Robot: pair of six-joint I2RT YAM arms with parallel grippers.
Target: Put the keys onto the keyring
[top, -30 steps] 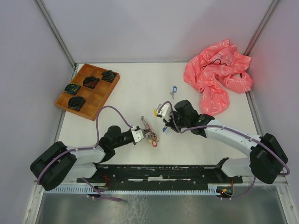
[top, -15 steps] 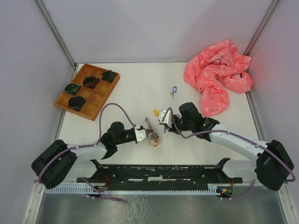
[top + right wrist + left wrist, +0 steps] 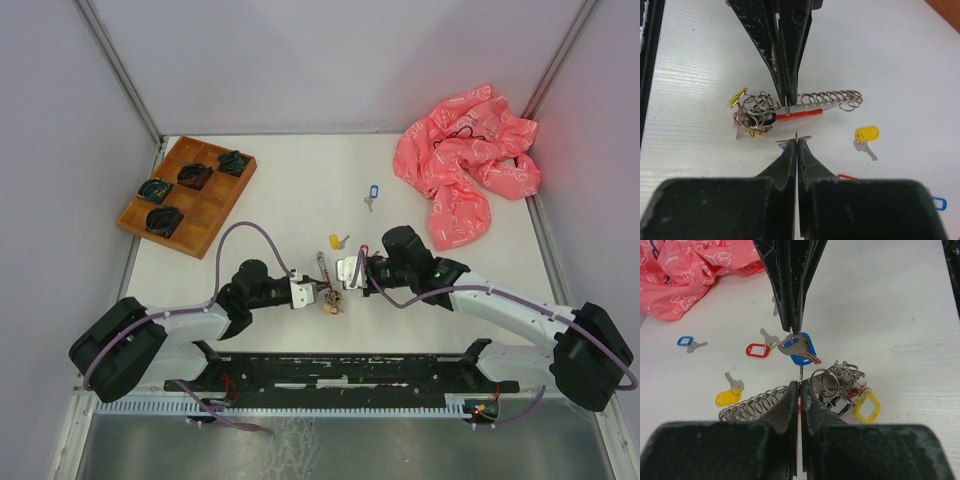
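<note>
The two claws met tip to tip near the front of the table (image 3: 290, 190). The left claw (image 3: 800, 386) was pressed together on a thin wire loop of the keyring (image 3: 837, 382). In the left wrist view the ring cluster, carrying a yellow tag, lay just right of its fingers and the coiled chain just left. The right claw (image 3: 797, 144) pinched the small ring of the blue key (image 3: 799, 347), which dangled from its tips close to the left claw. The yellow key (image 3: 726, 397) and red key (image 3: 758, 350) lay loose nearby — apart from the cluster.
</note>
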